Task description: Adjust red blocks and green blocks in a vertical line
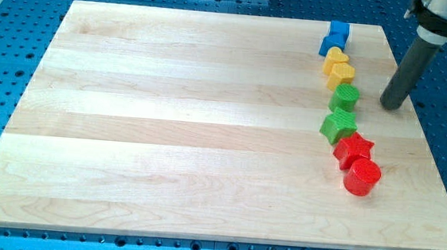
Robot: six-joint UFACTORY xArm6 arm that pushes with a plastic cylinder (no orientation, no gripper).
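Nearest first, along the right side of the pale wooden board [167, 136]:

1. Red cylinder block [362, 177], small, plastic-looking. Lowest of the column, touching the next item at its upper left.
2. Red star-shaped block [353, 149], just above and slightly toward the view's left of the cylinder.
3. Green star-shaped block [338, 126], touching the red star's upper left; it sits furthest toward the view's left of the four task pieces, putting a kink in the line.
4. Green cylinder block [344, 98], directly above the green star and very close to it.
5. Two yellow blocks [337, 66], shapes unclear, touching each other above the green cylinder.
6. Two blue blocks [335, 36], near the board's top edge.
7. Rod tip [390, 105], resting on bare wood to the view's right of the green cylinder, apart from it. The rod has no jaws, so nothing opens, closes or clamps.

Handling, as judged: all four task pieces look light, rigid and easy to slide on smooth wood. Cylinders likely roll off a glancing touch; stars may rotate if struck on a point. Contact is best made square on a flank, at mid-body.
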